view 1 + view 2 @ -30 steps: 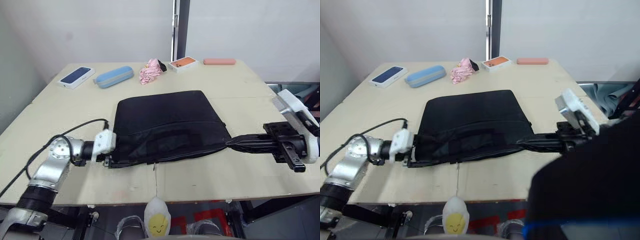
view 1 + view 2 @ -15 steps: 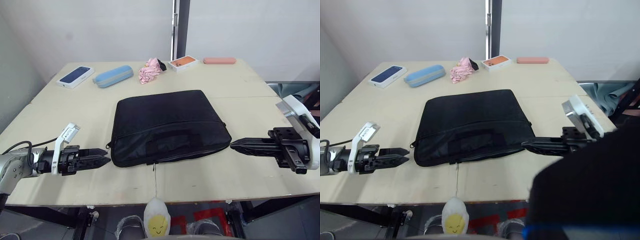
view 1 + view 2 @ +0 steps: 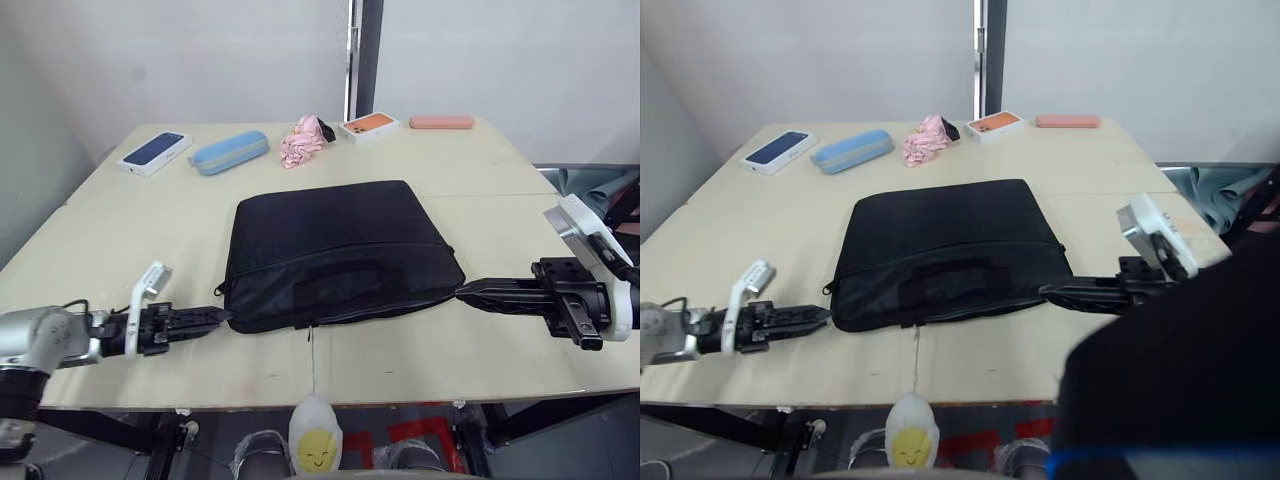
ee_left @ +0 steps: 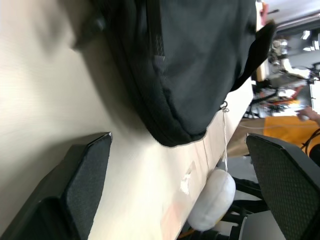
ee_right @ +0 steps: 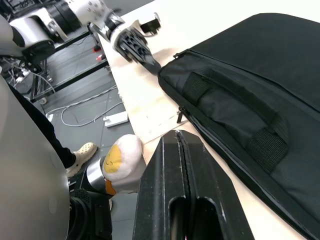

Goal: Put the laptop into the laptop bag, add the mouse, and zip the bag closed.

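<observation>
Black fabric of the laptop bag (image 3: 340,252) lies flat at the middle of the table (image 3: 480,170), zipped only partway along its near edge. Our left gripper (image 3: 218,318) sits at the bag's near left corner, fingers spread apart. Our right gripper (image 3: 468,291) hovers well above the table in front of the bag, fingers pressed together. From the bag's front edge the plush charm (image 3: 315,447) hangs below the table.
</observation>
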Controlling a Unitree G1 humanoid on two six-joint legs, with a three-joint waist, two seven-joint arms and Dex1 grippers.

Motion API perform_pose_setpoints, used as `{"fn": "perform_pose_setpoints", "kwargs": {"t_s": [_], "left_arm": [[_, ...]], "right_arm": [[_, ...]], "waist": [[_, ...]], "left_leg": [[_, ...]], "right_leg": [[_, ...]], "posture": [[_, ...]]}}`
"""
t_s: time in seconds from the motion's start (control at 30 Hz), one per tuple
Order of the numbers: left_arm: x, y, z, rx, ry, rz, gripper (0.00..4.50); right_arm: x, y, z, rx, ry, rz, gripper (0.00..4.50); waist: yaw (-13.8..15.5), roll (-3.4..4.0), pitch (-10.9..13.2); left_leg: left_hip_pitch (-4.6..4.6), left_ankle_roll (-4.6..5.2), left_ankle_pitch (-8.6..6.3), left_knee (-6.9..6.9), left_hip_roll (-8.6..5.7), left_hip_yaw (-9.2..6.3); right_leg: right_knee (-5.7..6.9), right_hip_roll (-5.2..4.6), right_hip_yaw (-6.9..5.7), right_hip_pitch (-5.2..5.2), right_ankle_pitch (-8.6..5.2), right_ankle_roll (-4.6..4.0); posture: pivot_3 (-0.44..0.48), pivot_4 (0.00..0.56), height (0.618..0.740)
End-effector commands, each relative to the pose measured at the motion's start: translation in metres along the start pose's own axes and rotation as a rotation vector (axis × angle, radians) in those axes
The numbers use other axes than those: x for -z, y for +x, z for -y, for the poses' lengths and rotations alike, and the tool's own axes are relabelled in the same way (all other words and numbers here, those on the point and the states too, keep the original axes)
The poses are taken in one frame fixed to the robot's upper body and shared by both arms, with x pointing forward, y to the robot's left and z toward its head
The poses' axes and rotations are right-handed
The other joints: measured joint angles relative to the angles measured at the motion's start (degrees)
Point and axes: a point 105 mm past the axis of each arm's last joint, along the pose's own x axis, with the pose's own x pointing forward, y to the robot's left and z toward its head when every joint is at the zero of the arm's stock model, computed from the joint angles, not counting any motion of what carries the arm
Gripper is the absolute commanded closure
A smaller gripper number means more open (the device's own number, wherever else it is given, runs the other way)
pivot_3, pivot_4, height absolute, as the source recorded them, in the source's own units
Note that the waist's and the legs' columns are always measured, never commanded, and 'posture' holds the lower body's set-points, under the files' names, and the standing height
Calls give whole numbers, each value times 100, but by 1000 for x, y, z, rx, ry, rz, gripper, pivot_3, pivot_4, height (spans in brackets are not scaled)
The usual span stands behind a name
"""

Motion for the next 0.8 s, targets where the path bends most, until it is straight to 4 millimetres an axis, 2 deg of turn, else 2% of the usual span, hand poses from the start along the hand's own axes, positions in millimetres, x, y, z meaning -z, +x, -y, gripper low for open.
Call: {"fn": "perform_pose_setpoints", "kwargs": {"t_s": [0.03, 0.2, 0.23, 0.3, 0.47, 0.63, 0.7, 0.8], "left_arm": [[2, 23, -8, -20, 21, -21, 32], [-11, 39, -6, 30, 3, 48, 32], [-11, 40, -8, 16, 16, 42, 425], [-10, 39, -8, 17, 19, 40, 898], [-25, 28, -4, 21, 50, 83, 2806], [-35, 24, 2, 38, 41, 104, 4340], [-41, 24, 11, 79, 35, 123, 4496], [-54, 25, 31, 159, 30, 147, 4496]], "right_arm": [[-4, 0, -5, 2, -35, 1, 4500], [-4, -1, -7, 17, -34, 2, 4500], [-5, -1, -7, 19, -34, 3, 4500], [-5, -1, -7, 20, -34, 4, 4500], [-6, 1, -4, 24, -36, 1, 4500], [-6, 3, -1, 17, -34, 4, 4500], [-6, 3, 0, 13, -33, 5, 4500], [-6, 4, 1, 7, -32, 2, 4500]], "waist": [[27, 8, -6], [102, 16, -12], [116, 16, -12], [120, 15, -12], [95, 11, -10], [76, 4, -4], [73, 4, -2], [74, 4, 2]], "left_leg": [[2, 0, 0, 1, -1, 0], [7, 8, 1, 15, -14, -1], [7, 9, 1, 21, -15, -1], [4, 11, 1, 29, -15, -1], [-5, 14, -1, 25, -14, -2], [-14, 14, -1, 15, -11, -9], [-16, 14, -1, 16, -11, -10], [-23, 15, -2, 18, -11, -15]], "right_leg": [[0, -1, 0, 5, 0, 0], [6, -17, 2, 17, 1, 1], [9, -19, 1, 18, 1, 3], [9, -20, 3, 18, 2, 5], [6, -18, 1, 10, 2, 13], [-7, -14, -8, 7, 2, 13], [-9, -15, -9, 7, 2, 13], [-8, -15, -12, 6, 2, 12]], "posture": [[0, 150, 740], [0, 150, 740], [0, 150, 740], [0, 150, 740], [0, 150, 740], [0, 150, 740], [0, 150, 740], [0, 150, 740]]}}
